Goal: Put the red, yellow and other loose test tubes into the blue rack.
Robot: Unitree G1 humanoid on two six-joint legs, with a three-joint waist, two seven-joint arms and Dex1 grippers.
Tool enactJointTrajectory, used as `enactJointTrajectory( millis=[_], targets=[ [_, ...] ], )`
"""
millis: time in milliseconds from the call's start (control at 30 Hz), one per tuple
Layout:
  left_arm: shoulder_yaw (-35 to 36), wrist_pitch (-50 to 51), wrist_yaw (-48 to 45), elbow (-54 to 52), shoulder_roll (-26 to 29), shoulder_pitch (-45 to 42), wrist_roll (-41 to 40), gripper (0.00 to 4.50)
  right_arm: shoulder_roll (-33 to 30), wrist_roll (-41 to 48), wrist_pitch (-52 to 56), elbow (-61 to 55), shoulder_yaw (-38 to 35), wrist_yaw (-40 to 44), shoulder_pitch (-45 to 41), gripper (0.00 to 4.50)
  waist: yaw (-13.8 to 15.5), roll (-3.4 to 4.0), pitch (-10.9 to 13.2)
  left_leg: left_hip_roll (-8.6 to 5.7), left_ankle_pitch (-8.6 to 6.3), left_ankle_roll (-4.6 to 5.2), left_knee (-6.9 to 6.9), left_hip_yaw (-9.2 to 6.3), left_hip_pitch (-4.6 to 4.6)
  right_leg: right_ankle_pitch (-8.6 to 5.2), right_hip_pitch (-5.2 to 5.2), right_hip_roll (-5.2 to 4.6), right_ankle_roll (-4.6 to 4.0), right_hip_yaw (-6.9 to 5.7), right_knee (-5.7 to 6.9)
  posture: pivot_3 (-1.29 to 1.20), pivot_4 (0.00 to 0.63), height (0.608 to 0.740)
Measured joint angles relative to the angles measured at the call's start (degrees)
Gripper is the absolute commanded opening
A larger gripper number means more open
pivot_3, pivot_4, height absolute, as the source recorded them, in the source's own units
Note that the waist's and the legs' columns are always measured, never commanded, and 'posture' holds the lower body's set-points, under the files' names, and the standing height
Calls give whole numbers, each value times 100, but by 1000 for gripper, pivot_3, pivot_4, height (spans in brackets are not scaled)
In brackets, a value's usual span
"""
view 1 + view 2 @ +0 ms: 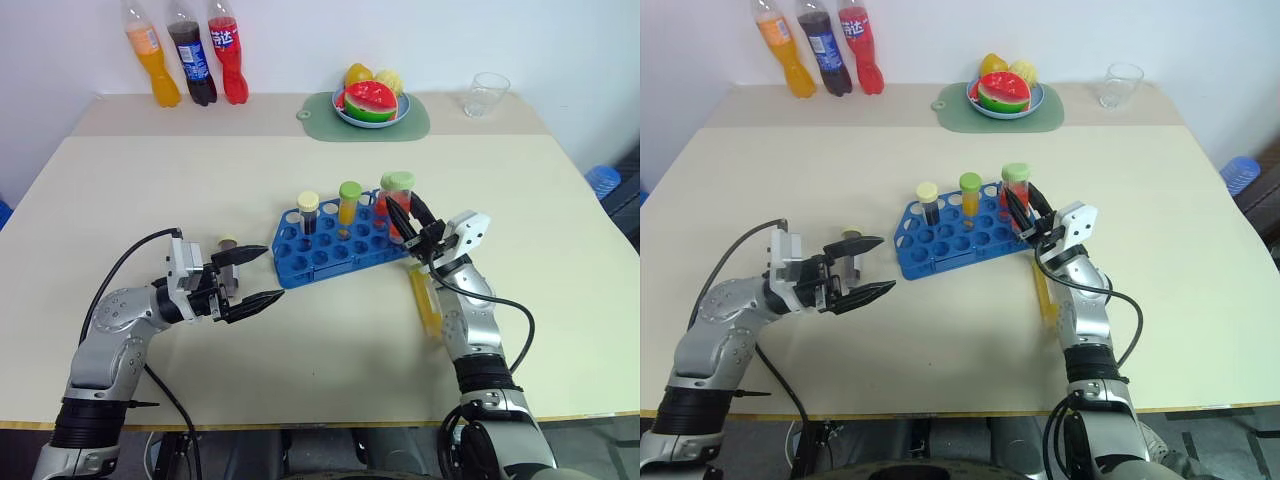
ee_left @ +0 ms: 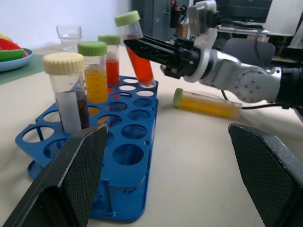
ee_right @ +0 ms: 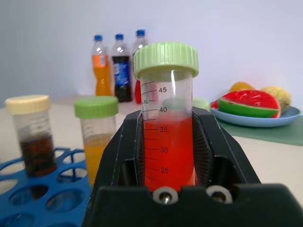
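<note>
Nearest to the head camera, the left gripper (image 1: 247, 283) hovers over the table (image 1: 330, 340) with its two fingers spread wide and nothing between them, just beside the near-left end of the blue rack (image 1: 320, 255). On the other side, the right gripper (image 1: 412, 224) is clamped on the red tube (image 1: 397, 205), which has a green cap and leans over the right end of the rack. Already standing in the holes are the dark brown tube (image 1: 307, 213) with a pale cap, a yellow tube (image 1: 348, 203) with a green cap, and another red one behind. One more yellow tube (image 1: 425, 300) lies flat on the table, close to the right forearm. From here the risk seems to be the tilt: if the leaning tube comes down not aligned with a hole, its bottom could catch the rim and push the rack, or knock the neighbouring tubes. The forearm could also roll the lying tube away.
</note>
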Motion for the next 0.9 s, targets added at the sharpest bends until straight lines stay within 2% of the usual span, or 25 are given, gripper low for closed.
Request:
enactJointTrajectory(
  millis=[133,233,600,900],
  targets=[
    [6,11,0,-1,49,0,0,4218,58,-2,-291,274,1,-45,-63,1153,-8,-21,-13,4,0,0,-4,-1,34,-1,35,2,-2,0,-3,0,150,740],
    [12,24,4,-32,78,2,-1,4218,64,-7,-451,471,-1,-70,-82,1153,-5,-35,-20,11,-2,1,-16,-6,97,-14,103,2,-24,-4,-20,0,150,740],
    [12,36,1,-47,93,1,-2,4218,57,-9,-852,755,-33,-199,-81,1153,13,-116,-71,31,-2,0,-16,-19,102,-17,108,-1,-31,-6,-19,0,150,740],
    [10,37,-19,-46,92,-49,-1,4218,-50,-98,-828,864,-32,-260,-121,1153,16,-133,-83,31,-3,-1,-18,-21,104,-25,109,-28,-48,-10,-21,0,150,740]
  ],
)
